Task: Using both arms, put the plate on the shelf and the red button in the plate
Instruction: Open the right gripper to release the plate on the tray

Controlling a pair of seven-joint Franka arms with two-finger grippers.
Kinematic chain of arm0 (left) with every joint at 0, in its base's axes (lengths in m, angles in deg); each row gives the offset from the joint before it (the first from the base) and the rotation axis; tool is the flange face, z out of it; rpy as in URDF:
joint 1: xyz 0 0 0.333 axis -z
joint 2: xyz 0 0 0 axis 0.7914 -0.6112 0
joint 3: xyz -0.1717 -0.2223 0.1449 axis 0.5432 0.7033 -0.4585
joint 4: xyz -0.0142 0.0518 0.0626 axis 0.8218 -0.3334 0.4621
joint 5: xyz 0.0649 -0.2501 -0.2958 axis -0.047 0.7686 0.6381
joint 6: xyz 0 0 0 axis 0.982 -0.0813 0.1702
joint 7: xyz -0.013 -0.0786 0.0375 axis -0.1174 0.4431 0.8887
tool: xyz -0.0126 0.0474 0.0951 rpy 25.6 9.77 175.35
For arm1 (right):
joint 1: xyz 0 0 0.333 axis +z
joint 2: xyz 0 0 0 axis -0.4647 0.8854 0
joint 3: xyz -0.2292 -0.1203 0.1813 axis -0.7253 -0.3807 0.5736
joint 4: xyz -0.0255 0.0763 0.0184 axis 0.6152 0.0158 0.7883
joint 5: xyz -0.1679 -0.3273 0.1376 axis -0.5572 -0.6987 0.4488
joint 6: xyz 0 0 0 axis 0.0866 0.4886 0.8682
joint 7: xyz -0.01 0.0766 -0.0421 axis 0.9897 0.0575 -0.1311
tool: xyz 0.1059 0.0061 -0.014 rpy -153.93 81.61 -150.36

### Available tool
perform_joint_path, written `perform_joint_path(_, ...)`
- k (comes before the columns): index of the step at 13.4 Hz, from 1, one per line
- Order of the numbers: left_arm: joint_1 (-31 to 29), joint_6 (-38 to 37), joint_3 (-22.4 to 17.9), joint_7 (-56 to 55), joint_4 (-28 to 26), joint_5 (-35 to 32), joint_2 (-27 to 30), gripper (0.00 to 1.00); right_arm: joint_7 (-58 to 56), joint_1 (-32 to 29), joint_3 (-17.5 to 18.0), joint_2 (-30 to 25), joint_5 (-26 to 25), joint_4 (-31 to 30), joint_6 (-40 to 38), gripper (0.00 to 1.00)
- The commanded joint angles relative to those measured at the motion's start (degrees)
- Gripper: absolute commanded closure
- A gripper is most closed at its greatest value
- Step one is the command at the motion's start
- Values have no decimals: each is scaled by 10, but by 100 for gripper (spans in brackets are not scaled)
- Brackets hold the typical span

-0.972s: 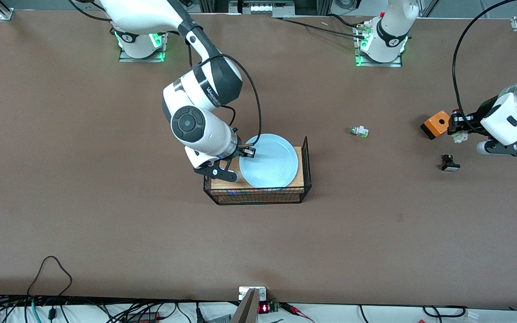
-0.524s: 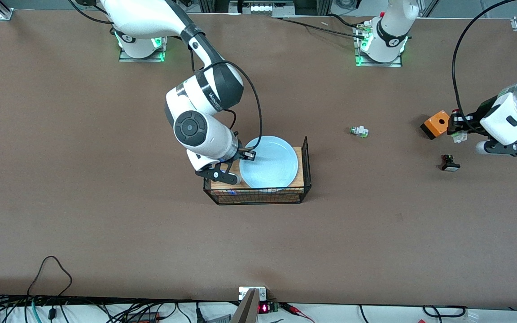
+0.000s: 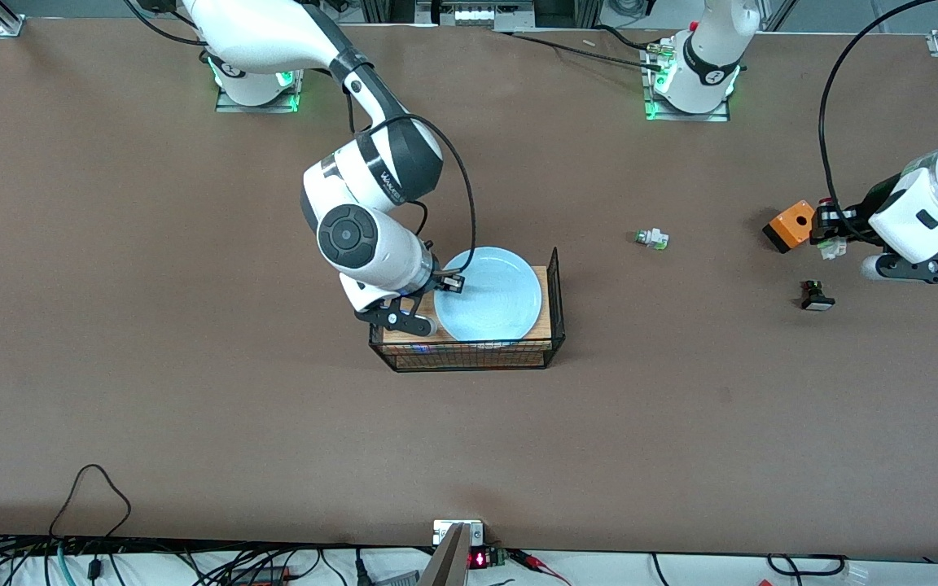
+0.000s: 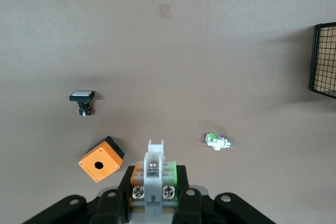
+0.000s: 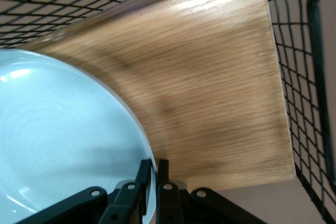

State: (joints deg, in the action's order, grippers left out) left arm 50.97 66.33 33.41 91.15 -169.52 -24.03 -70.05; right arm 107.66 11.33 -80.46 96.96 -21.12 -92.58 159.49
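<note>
The right tool point(image 3: 446, 281) is releasing the plate point(image 3: 489, 295) in the wire rack point(image 3: 469, 355); the left tool point(image 3: 830, 236) grips the red button point(image 4: 153, 171) over the desk point(image 3: 192, 366), unplaced

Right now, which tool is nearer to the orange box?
The left. The left tool, shut on the red button, is beside the orange box; the right tool is releasing the plate in the wire basket.

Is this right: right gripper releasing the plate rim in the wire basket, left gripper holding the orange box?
Not quite. The left gripper holds the red button; the left wrist view shows the orange box on the table beside it. The right gripper is releasing the plate in the wire basket.
</note>
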Motion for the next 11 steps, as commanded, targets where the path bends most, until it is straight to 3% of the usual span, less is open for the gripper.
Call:
perform_joint_path(1, -1, -8, 1, 9, 15, 8, -7, 100, -1, -3, 0, 9, 7, -5, 16, 68)
perform_joint_path(3, 0, -7, 1, 9, 16, 8, -7, 100, 6, -10, 0, 7, 7, -5, 41, 27)
perform_joint_path(5, 1, -7, 3, 10, 16, 9, -7, 100, 8, -11, 0, 3, 8, -1, 61, 8)
perform_joint_path(7, 1, -7, 2, 10, 16, 26, -7, 100, 0, -7, 1, 2, 8, 8, 98, 0)
perform_joint_path(11, 0, -7, 2, 10, 16, 28, -7, 100, 0, -4, 2, -20, 46, 10, 115, 0)
